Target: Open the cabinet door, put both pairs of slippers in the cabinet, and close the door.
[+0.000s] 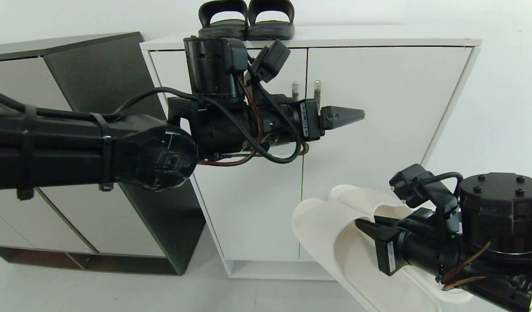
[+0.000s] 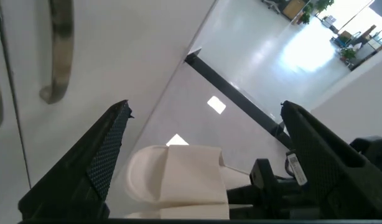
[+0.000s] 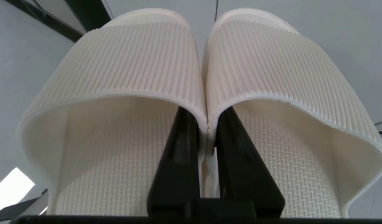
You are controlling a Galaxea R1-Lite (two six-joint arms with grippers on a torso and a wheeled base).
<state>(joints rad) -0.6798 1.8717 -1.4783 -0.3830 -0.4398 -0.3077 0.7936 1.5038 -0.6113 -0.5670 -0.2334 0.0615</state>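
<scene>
The black slippers (image 1: 246, 19) sit on the cabinet (image 1: 378, 41) top, near its left edge. The doors (image 1: 378, 121) are closed. My left gripper (image 1: 357, 115) is spread wide beside the handles (image 1: 317, 89), holding nothing. My right gripper (image 1: 364, 224) pinches the white slippers (image 1: 326, 234) by their straps, low before the cabinet.

Cabinet (image 1: 378, 108): doors closed. Black slippers (image 1: 246, 19): paired on its top. White slippers (image 1: 335, 234): clamped together in right gripper (image 1: 366, 225).
</scene>
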